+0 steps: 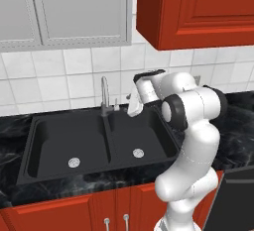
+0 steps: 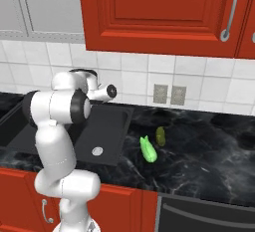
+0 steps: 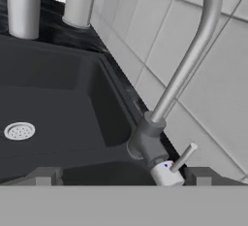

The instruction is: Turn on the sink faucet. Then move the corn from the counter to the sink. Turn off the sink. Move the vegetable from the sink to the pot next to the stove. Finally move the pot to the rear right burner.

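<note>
Your pincer [image 3: 121, 176] hangs spread wide and empty, its two dark tips standing either side of the faucet's [image 1: 104, 96] base in the hand view, near it but not touching. The small lever handle [image 3: 185, 156] juts out just beside the right-hand tip. From the left base view the hand sits over the back rim of the right basin [image 1: 141, 138], close to the tiled wall [image 1: 74, 76], so you have little room behind it and open space toward the front. The double sink [image 1: 30, 150] is dark, with a divider between the basins and a drain [image 1: 138, 152] in each. No water shows at the spout.

The corn [image 2: 148, 149] lies on the black marble surface [image 2: 209, 146] to the right of the sink, well apart from your arm, with a darker olive vegetable [image 2: 160, 135] just beside it. Bare surface surrounds both, and the sink's right edge lies between them and the basin.
</note>
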Robot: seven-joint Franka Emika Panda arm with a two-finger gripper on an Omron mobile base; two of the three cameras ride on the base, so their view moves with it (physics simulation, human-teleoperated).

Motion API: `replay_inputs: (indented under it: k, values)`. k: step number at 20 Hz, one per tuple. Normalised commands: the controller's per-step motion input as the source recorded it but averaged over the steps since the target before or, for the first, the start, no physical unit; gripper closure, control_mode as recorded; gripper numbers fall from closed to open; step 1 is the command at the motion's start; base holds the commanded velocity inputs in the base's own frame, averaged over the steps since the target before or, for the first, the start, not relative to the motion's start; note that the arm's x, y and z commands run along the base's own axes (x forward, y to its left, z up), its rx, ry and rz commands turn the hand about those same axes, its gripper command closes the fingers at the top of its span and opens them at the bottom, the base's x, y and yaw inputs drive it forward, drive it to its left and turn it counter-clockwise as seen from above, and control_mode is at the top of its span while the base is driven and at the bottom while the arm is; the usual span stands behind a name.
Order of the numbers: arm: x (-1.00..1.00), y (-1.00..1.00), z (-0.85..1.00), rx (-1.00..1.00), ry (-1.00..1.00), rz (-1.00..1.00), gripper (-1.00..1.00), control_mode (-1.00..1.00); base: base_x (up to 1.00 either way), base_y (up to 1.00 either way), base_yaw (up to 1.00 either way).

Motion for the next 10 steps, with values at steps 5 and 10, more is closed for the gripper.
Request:
replay_inputs:
  k: [5,10]
  values:
    - [0.28,0.10,-0.10,0.00,0.00,0.00,-1.00,-1.00,0.00,0.00,0.00]
    - [0.27,0.10,-0.06,0.00,0.00,0.01,-1.00,-1.00,0.00,0.00,0.00]
